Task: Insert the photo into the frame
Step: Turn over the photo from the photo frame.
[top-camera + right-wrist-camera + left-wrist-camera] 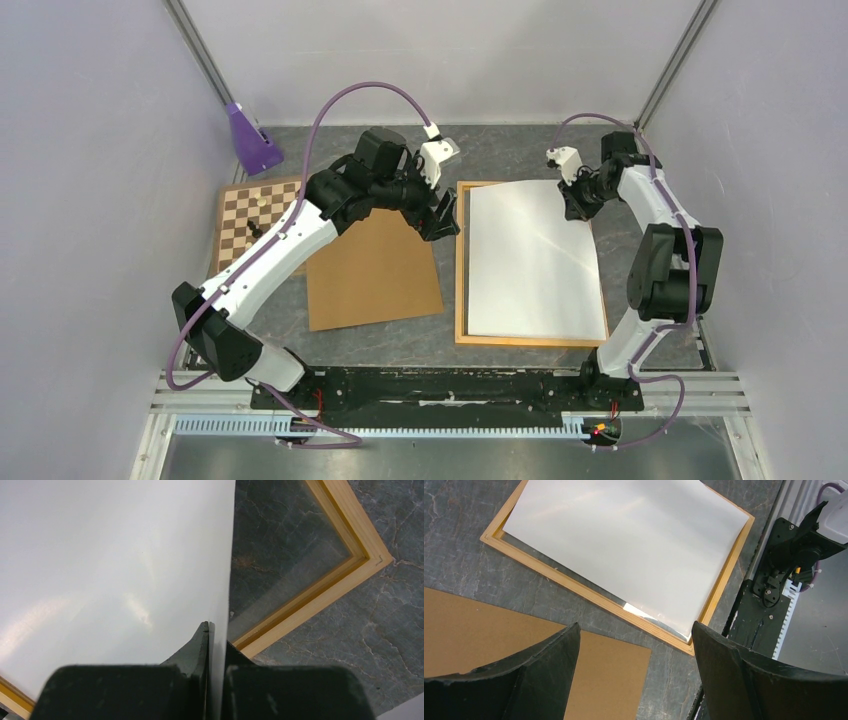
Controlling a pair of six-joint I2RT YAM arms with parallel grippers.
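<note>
The photo point(530, 260) lies white side up over the light wooden frame point(461, 270), slightly skewed. My right gripper point(573, 205) is shut on the photo's far right corner and holds that edge a little above the frame. In the right wrist view the photo point(110, 555) runs edge-on between the closed gripper point(216, 640), with the frame's corner point(310, 607) beneath. My left gripper point(443, 215) hangs open by the frame's far left corner, holding nothing. In the left wrist view the open left gripper point(635, 630) looks down on the photo point(624, 545) and the frame point(589, 594).
A plain brown backing board point(370, 275) lies left of the frame, also seen in the left wrist view point(499, 630). A chessboard point(245, 225) with a few pieces sits at the far left. A purple object point(250, 140) stands in the back left corner.
</note>
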